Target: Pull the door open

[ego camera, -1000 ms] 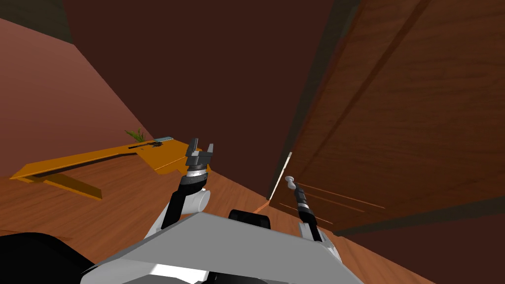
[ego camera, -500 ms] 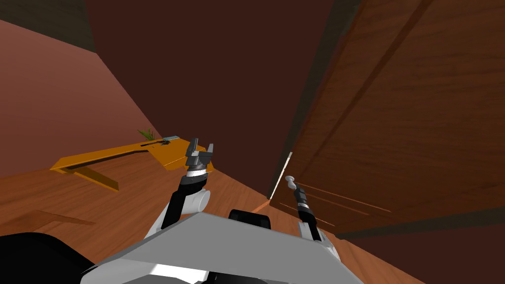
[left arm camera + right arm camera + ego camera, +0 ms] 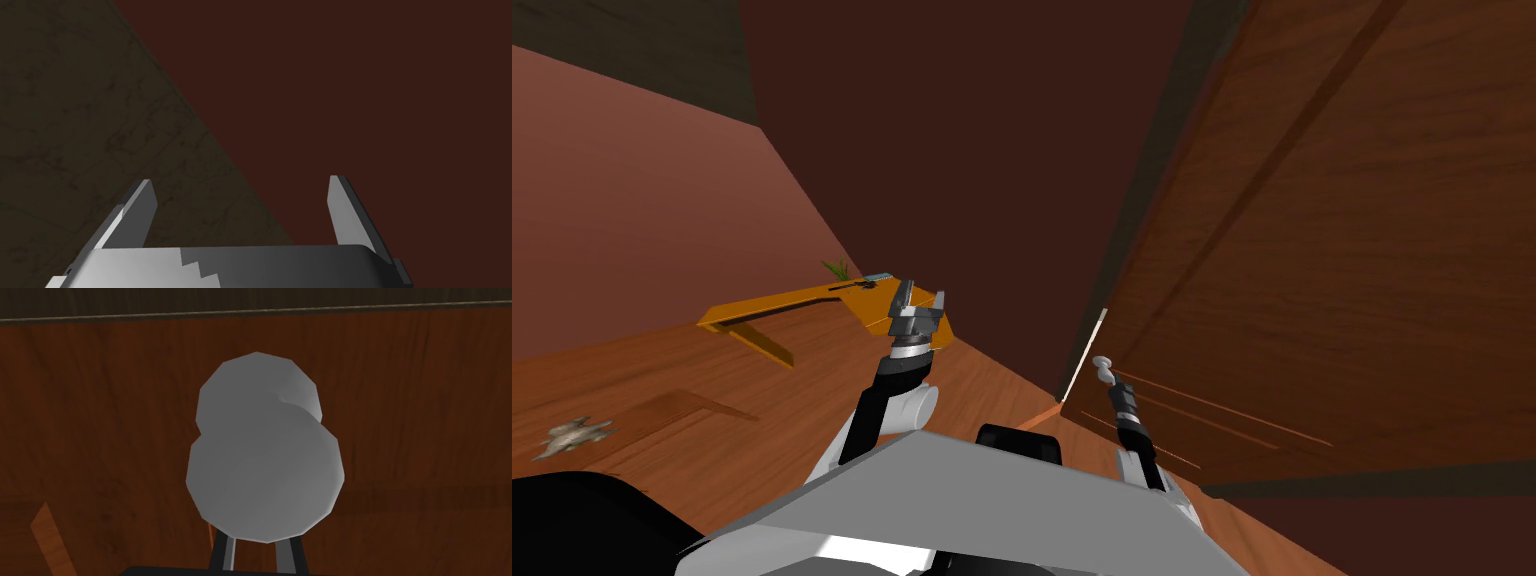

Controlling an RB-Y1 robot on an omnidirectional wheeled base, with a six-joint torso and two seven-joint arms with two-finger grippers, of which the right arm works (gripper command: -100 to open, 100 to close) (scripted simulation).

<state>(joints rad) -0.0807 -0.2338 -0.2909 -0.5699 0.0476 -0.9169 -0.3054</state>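
A brown wooden door (image 3: 1312,250) fills the right side of the head view, its pale edge (image 3: 1083,352) standing a little off the dark frame. A grey round knob (image 3: 1101,366) sticks out near that edge. My right gripper (image 3: 1110,382) is shut on the knob. In the right wrist view the knob (image 3: 265,458) bulks large against the door (image 3: 100,413), and the right gripper (image 3: 256,551) has its two fingers standing close together under it. My left gripper (image 3: 917,300) is raised to the left, open and holding nothing (image 3: 240,182).
An orange desk (image 3: 802,305) with a small green plant (image 3: 837,268) stands along the reddish wall at the left. A small grey object (image 3: 572,435) lies on the wooden floor (image 3: 712,400). A dark wall (image 3: 962,150) rises ahead beside the door frame.
The whole head view has swung: the orange desk has slid rightward and a grey object has come in at the lower left. My right gripper stays on the knob.
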